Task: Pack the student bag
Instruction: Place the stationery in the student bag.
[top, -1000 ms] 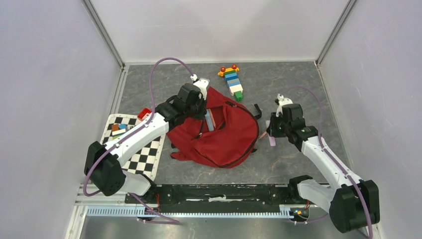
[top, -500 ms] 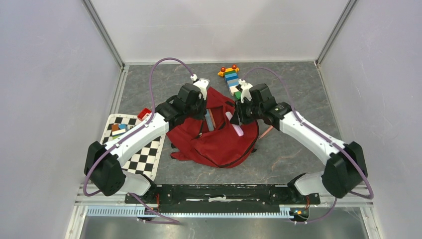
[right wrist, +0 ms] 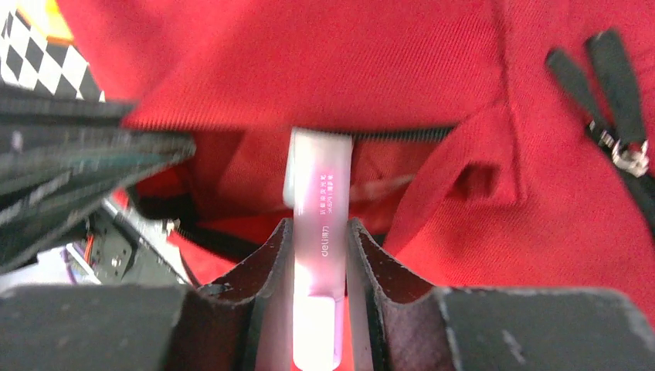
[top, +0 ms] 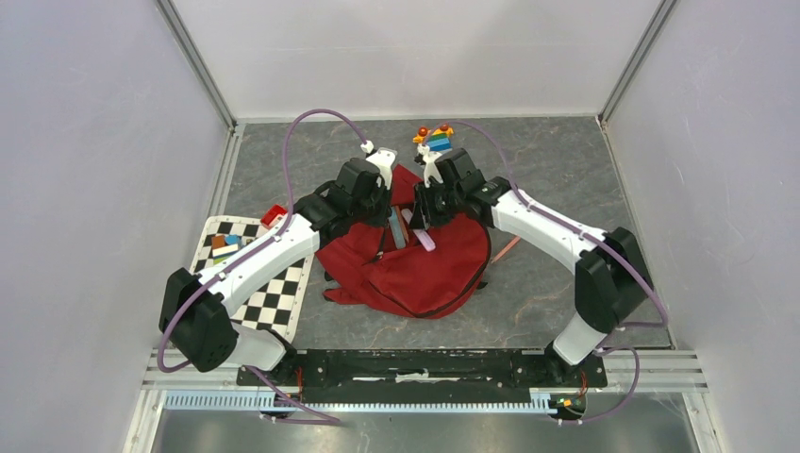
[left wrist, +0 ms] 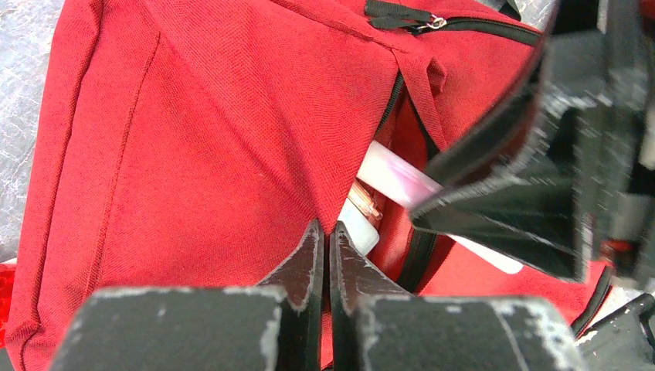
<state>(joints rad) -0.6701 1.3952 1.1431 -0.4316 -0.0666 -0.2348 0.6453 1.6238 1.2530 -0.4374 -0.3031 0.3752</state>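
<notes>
The student bag (top: 415,264), dark red with black zippers, lies in the middle of the table. My left gripper (top: 382,203) is shut on the red fabric at the edge of its opening (left wrist: 325,232) and holds it up. My right gripper (top: 421,215) is shut on a pale pink pen-like stick (right wrist: 319,201), whose tip points into the bag's opening (right wrist: 255,166) below the zipper edge. In the left wrist view the stick (left wrist: 394,176) and my right gripper (left wrist: 533,154) hang over the gap. A white item (left wrist: 361,226) lies inside the bag.
A toy train of coloured blocks (top: 436,140) stands behind the bag, partly hidden by my right arm. A checkerboard mat (top: 274,297) with small coloured blocks (top: 225,247) lies at the left, with a small red box (top: 274,215) beside it. A thin orange stick (top: 507,250) lies right of the bag.
My right arm has swung from the table right of the bag to above its opening, carrying the pink stick. The left gripper has kept its hold on the bag's edge.
</notes>
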